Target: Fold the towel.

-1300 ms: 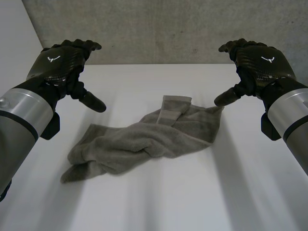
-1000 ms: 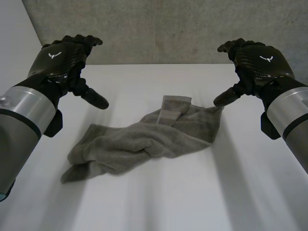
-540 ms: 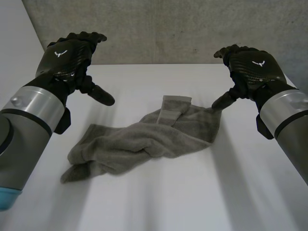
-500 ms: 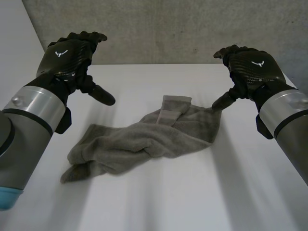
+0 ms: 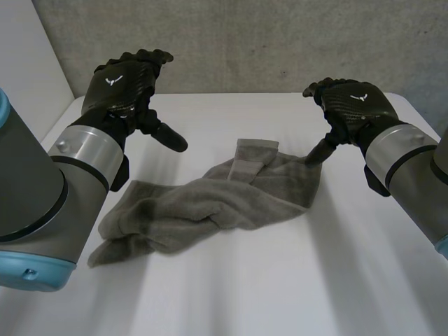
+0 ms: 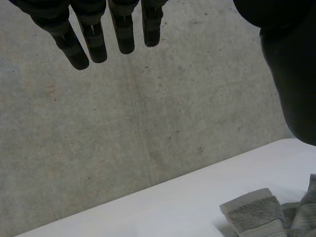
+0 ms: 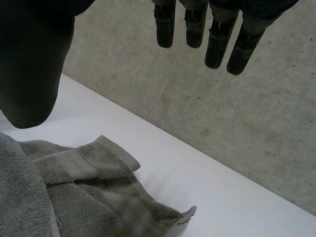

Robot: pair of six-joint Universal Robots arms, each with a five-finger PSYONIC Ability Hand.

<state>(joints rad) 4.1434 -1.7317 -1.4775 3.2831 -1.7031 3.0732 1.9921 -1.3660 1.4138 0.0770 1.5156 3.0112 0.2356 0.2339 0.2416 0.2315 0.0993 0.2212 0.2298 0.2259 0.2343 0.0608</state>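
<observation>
A grey-green towel point(image 5: 210, 203) lies crumpled in a long diagonal heap on the white table point(image 5: 280, 280), with a folded hem end point(image 5: 253, 150) at the far side. My left hand point(image 5: 126, 87) hovers open above the table, beyond the towel's near-left end, holding nothing. My right hand point(image 5: 348, 106) hovers open over the towel's far right corner point(image 5: 311, 164), its thumb pointing inward and down, well above the cloth. In the left wrist view the straight fingers point(image 6: 101, 39) point at the wall, with the towel's hem point(image 6: 254, 212) below. The right wrist view shows relaxed fingers point(image 7: 212, 37) above the towel point(image 7: 59, 197).
A grey concrete wall point(image 5: 266, 42) rises right behind the table's far edge. A pale wall panel point(image 5: 28, 63) stands at the far left. Bare table surface lies in front of the towel and to its right.
Both hands have moved inward over the table. The right hand has come down a little, still well above the towel's far right corner. The towel has not moved.
</observation>
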